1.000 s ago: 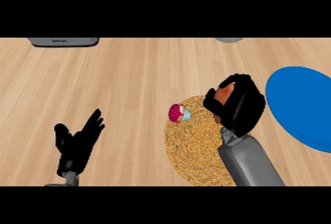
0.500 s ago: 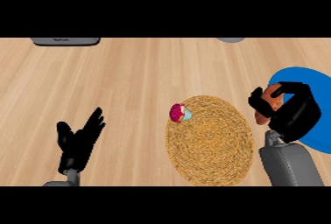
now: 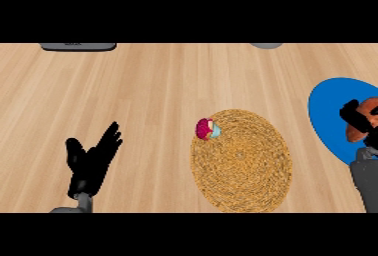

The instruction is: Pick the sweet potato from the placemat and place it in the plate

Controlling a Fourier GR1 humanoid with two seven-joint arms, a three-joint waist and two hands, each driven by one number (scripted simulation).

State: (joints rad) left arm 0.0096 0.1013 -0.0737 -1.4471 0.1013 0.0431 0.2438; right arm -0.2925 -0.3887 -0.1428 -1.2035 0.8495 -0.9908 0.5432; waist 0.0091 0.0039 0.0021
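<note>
Orange-brown sweet potato (image 3: 367, 120) at the right edge, over the blue plate (image 3: 328, 117), right hand (image 3: 354, 119) curled around it, left hand (image 3: 90, 162) open with fingers up at lower left, round woven placemat (image 3: 242, 162) on the wooden counter (image 3: 148, 90), small pink and blue thing (image 3: 207, 129) on its edge

Bare wooden counter (image 3: 162, 85) lay wide open left of and above the woven placemat (image 3: 241, 160), small pink-and-blue object (image 3: 207, 129) sat on its upper-left edge, blue plate (image 3: 328, 112) stood just right of it
</note>
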